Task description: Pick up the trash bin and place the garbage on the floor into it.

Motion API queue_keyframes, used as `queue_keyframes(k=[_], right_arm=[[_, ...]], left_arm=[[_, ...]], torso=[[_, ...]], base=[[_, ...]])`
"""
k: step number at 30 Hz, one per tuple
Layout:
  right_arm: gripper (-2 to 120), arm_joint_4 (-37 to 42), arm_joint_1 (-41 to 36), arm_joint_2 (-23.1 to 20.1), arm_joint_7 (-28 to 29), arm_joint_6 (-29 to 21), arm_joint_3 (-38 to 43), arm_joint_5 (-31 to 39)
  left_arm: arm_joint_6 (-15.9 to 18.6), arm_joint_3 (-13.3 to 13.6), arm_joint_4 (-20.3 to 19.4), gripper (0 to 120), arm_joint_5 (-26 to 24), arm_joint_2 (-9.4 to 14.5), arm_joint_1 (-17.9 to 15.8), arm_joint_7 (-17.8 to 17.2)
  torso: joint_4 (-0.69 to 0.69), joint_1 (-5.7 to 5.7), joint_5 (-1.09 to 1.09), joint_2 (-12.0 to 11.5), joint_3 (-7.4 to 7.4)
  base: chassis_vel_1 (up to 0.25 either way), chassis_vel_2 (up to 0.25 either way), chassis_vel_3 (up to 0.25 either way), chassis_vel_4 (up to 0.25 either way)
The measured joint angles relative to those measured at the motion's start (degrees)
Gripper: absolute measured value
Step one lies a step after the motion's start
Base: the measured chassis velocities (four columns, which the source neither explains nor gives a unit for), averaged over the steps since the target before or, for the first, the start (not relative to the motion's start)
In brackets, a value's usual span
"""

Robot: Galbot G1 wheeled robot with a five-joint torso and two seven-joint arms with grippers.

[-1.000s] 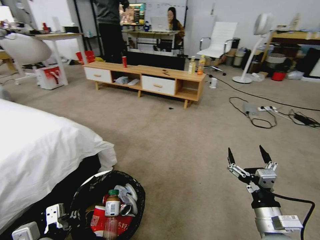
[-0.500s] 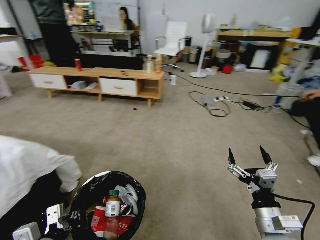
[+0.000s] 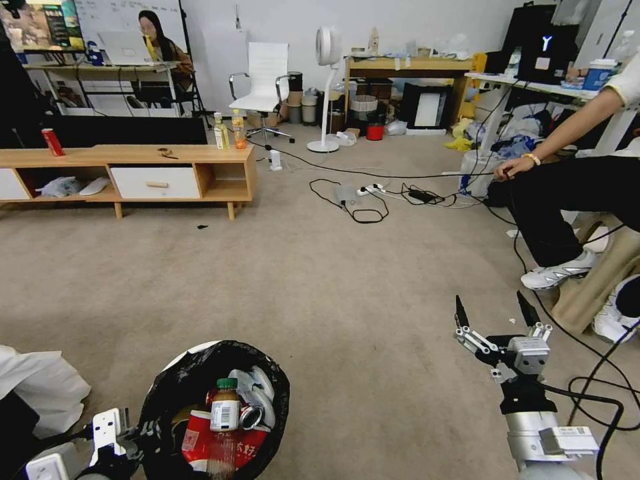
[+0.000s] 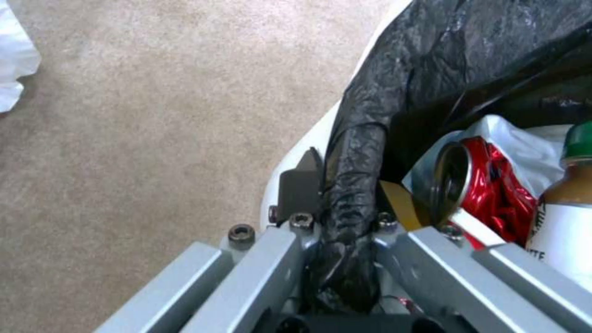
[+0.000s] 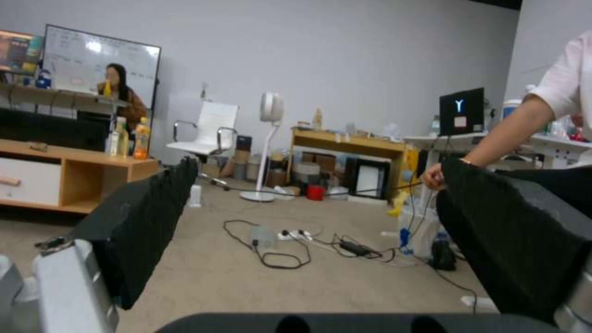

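head view has the trash bin (image 3: 175, 393) low at the robot's left, its bagged rim clamped in the left gripper (image 4: 336, 203), garbage (image 3: 230, 417) piled inside, while the right gripper (image 3: 497, 317) hangs wide apart and empty over bare floor (image 3: 320, 280).

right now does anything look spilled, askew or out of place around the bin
Nothing looks spilled. The trash bin is upright with its rubbish inside, its bag-lined rim pinched in the left hand. The right hand is open and empty above bare floor. Only loose cables sprawl far ahead.
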Motion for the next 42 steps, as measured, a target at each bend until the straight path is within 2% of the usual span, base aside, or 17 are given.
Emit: queue_keyframes(k=[29, 42], right_arm=[[100, -2.72, 1.79, -0.12, -1.56, 2.13, -2.07, 0.06], [100, -2.8, 1.98, -0.28, -1.53, 2.27, -2.11, 0.32]], left_arm=[[0.0, -0.79, -0.29, 1, -0.9, -0.25, 0.34, -0.25], [0.0, -0.71, -0.31, 1, -0.87, -0.37, 0.21, -0.28]], torso=[[-0.03, 0.0, 0.0, 0.01, -0.01], [-0.04, 0.0, 0.0, 0.01, 0.0]], base=[[0.0, 0.0, 0.0, 0.0], [-0.178, 0.159, 0.168, -0.163]])
